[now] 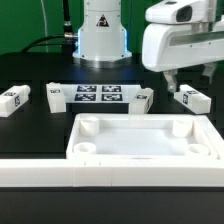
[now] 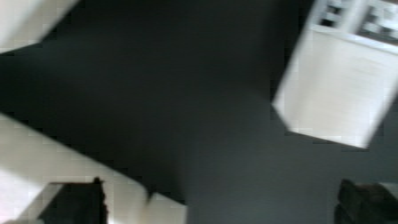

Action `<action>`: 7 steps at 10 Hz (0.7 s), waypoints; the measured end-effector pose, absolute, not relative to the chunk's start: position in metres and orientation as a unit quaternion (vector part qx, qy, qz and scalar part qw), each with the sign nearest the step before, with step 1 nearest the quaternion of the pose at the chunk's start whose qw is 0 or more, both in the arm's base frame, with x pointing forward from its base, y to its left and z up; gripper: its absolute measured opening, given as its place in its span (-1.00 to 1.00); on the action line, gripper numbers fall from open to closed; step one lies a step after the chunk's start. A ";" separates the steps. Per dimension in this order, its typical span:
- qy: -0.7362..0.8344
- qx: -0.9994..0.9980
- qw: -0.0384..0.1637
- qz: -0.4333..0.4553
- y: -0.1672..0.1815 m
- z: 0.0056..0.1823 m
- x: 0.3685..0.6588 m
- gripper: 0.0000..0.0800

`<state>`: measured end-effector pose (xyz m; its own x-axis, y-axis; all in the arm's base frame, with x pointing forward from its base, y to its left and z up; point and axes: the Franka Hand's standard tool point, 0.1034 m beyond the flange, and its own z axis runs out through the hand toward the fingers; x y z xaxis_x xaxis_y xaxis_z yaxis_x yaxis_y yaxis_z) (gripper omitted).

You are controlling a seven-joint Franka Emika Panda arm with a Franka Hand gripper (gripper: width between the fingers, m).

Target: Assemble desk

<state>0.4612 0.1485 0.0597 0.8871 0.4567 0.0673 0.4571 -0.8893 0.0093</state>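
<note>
At the upper right of the exterior view, the gripper point(image 1: 172, 84) hangs empty with its jaws spread wide, close above the rightmost leg point(image 1: 192, 100), probably lining up to grasp it. The tabletop point(image 1: 140, 140) lies sockets-up in the centre foreground, ready to receive legs. The other legs point(image 1: 55, 95) lie loose behind it.

Bright white parts glare — wrist view blurred.
</note>
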 end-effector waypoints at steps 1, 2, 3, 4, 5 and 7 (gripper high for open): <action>-0.220 -0.975 0.006 -0.024 0.153 0.057 0.460 0.62; -0.222 -0.975 0.008 -0.028 0.156 0.055 0.461 0.62; -0.222 -0.975 0.005 -0.017 0.155 0.055 0.459 0.62; -0.220 -0.975 0.006 -0.017 0.155 0.055 0.460 0.62; -0.210 -0.978 0.001 0.005 0.153 0.054 0.454 0.62; -0.159 -0.983 -0.029 0.083 0.158 0.056 0.438 0.62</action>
<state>0.4382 0.1577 0.0560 0.9358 0.3072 -0.1732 0.3168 -0.9480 0.0303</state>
